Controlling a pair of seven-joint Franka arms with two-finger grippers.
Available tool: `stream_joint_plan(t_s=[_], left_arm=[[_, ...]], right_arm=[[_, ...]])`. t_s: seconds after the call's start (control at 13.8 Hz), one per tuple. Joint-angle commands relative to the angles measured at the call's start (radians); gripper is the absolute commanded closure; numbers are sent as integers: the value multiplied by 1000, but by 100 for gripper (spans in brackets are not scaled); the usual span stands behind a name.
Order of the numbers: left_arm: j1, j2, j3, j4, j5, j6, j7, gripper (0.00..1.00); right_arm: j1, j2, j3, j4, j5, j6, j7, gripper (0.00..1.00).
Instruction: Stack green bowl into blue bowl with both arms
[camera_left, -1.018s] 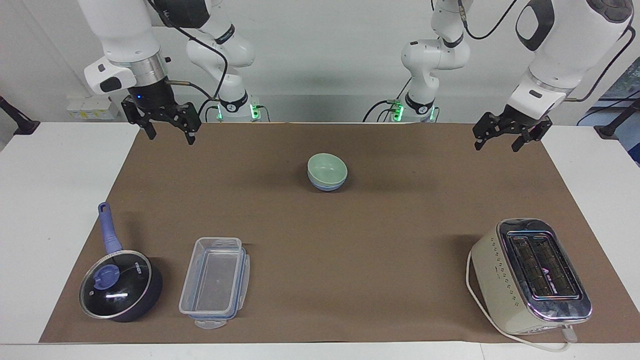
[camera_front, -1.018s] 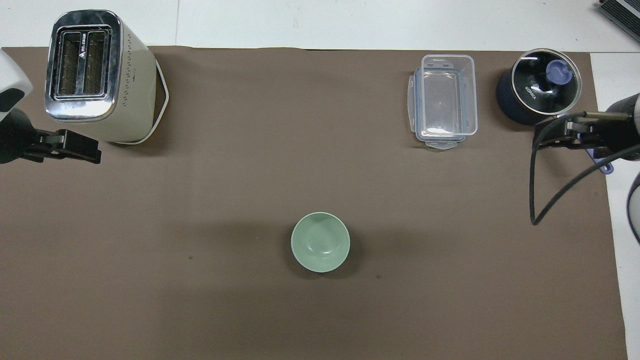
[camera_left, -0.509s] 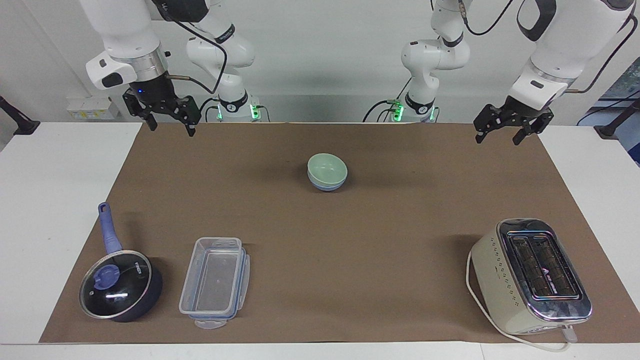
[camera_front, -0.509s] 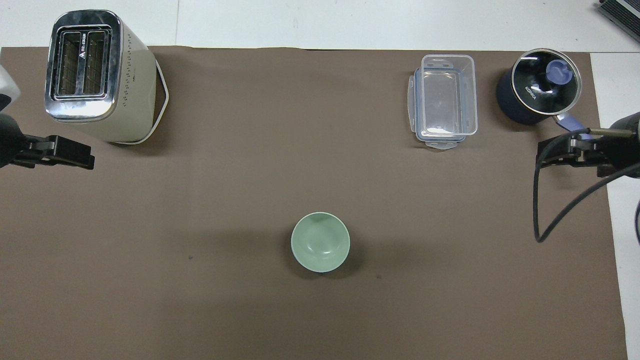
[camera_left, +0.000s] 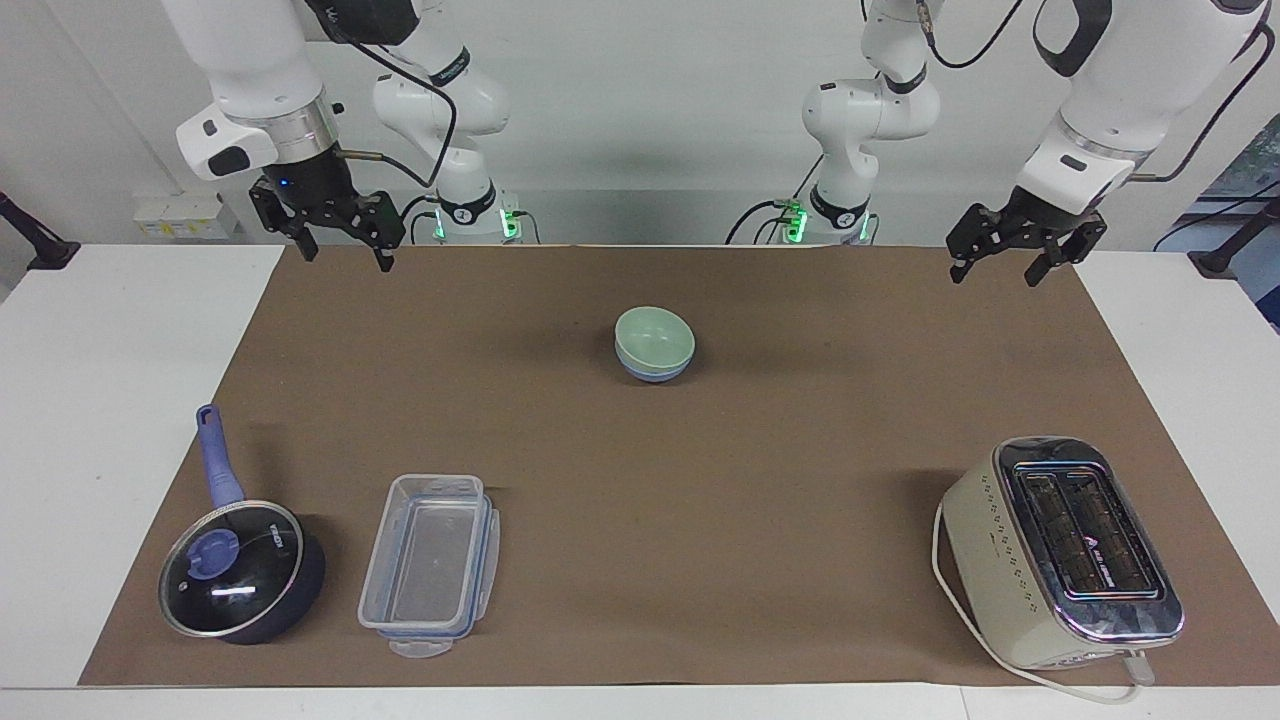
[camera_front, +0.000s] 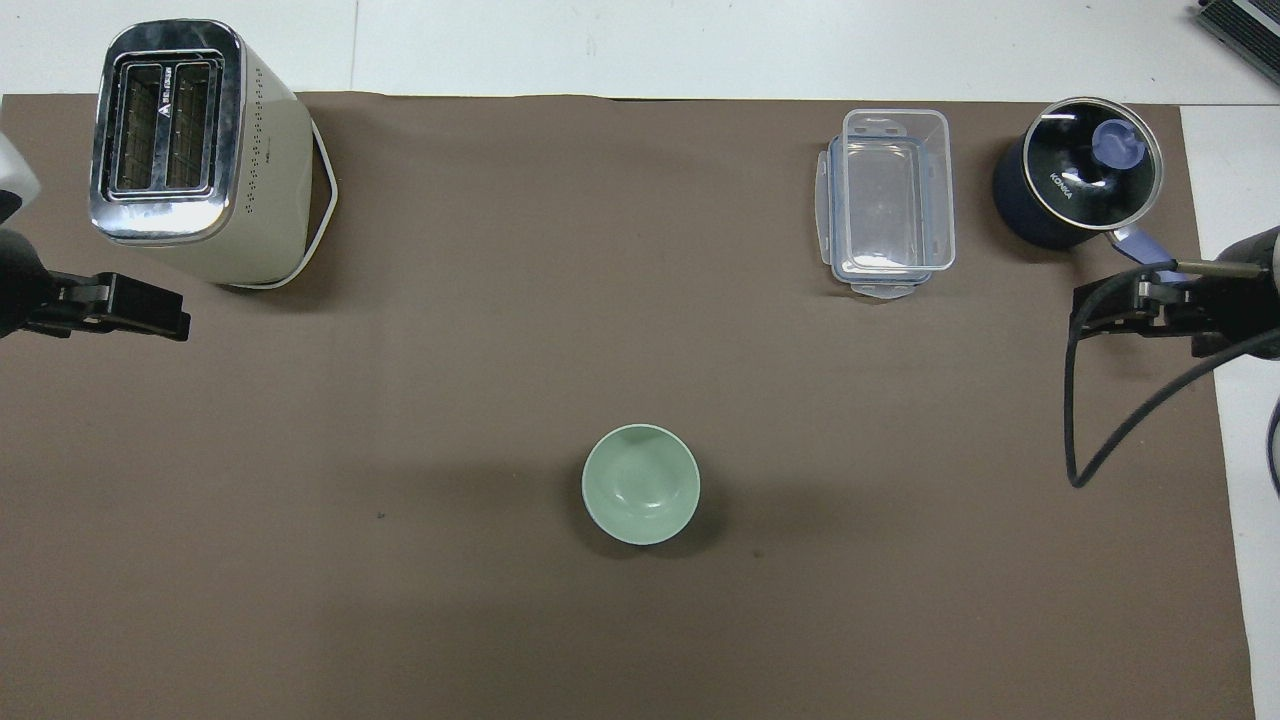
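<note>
- Facing view: the green bowl (camera_left: 654, 336) sits nested in the blue bowl (camera_left: 655, 372), of which only a band shows below the green rim. The pair stands on the brown mat (camera_left: 640, 450), midway between the two ends of the table and nearer to the robots than the other items.
- Facing view, change: since a second ago both grippers have drawn back slightly toward the robots' edge of the mat. The bowls have not shifted.
- Facing view: the left gripper (camera_left: 1000, 265) hangs over the mat's edge at the left arm's end, fingers spread wide, holding nothing. The right gripper (camera_left: 345, 255) hangs over the mat's edge at the right arm's end, likewise wide and empty.
- Facing view: the toaster (camera_left: 1060, 550), the clear container (camera_left: 432, 562) and the lidded pan (camera_left: 240, 570) stand farther from the robots, unchanged.
- Overhead view: only the green bowl (camera_front: 641, 484) shows; the blue bowl is hidden under it, so the nesting reads from the facing view alone.
- Overhead view: the left gripper (camera_front: 150, 308) and right gripper (camera_front: 1110, 310) appear side-on at the frame's edges; finger spread cannot be judged here.
- Overhead view, change: the right gripper now covers only the outer part of the pan's handle (camera_front: 1140, 243).
</note>
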Motion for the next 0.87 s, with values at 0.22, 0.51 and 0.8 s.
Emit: stream_joint_plan(t_s=[0.22,0.51,0.8], left_arm=[[7,-31,-4,-38,-15,7,-6,0],[5,-32,-4,-41,-15,10,-4,0],[7,-32,-4,-47,-18,10,0,0]], right_arm=[[-20,-26,12,-33,41,9,-12,0],[-20,-28,11,-35,44,3,-61,0],[-20,-28,11,-35,44,0,-55,0]])
